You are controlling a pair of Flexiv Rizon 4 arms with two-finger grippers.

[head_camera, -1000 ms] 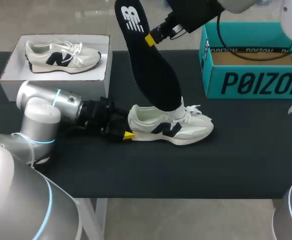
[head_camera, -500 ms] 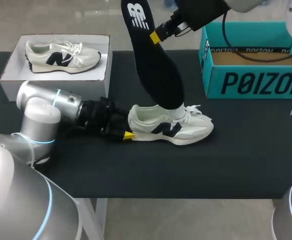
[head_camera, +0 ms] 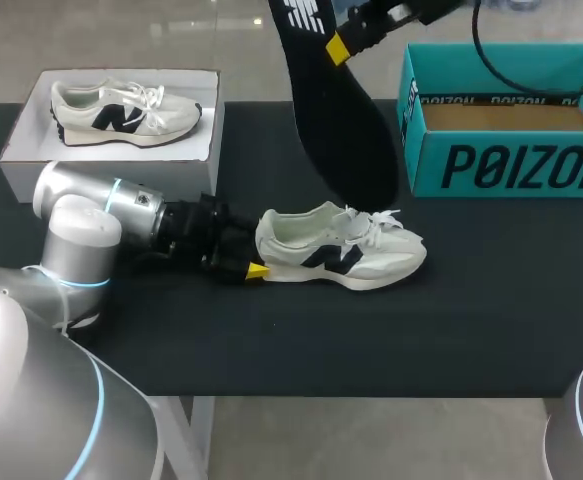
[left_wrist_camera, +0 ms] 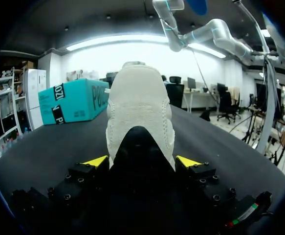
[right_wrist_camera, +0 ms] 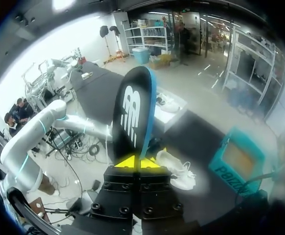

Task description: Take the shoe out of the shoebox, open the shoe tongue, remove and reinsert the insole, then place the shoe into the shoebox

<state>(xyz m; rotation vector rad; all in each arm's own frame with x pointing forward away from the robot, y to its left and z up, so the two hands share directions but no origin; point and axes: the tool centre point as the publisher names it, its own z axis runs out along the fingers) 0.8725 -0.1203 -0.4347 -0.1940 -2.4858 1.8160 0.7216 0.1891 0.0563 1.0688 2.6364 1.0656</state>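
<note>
- Insole removal is the step in hand, and it looks all but done. Your right gripper pinches the black insole near its heel end, fingers pressed onto it. The insole hangs toe-down above the middle of the table, its tip well above the tongue and laces of the sneaker and apparently clear of it.
- Your left gripper clamps the sneaker's heel from both sides. The sneaker stands on its sole mid-table, toe toward the right edge.
- The teal shoebox stands open at the far right corner. A second sneaker lies in a white tray at the far left corner.
- Next, by my reading, you reinsert. Lower the insole's toe end into the collar, angle it forward toward the sneaker's toe, and hold the heel pinned. The tongue and loose laces could catch the tip.
</note>
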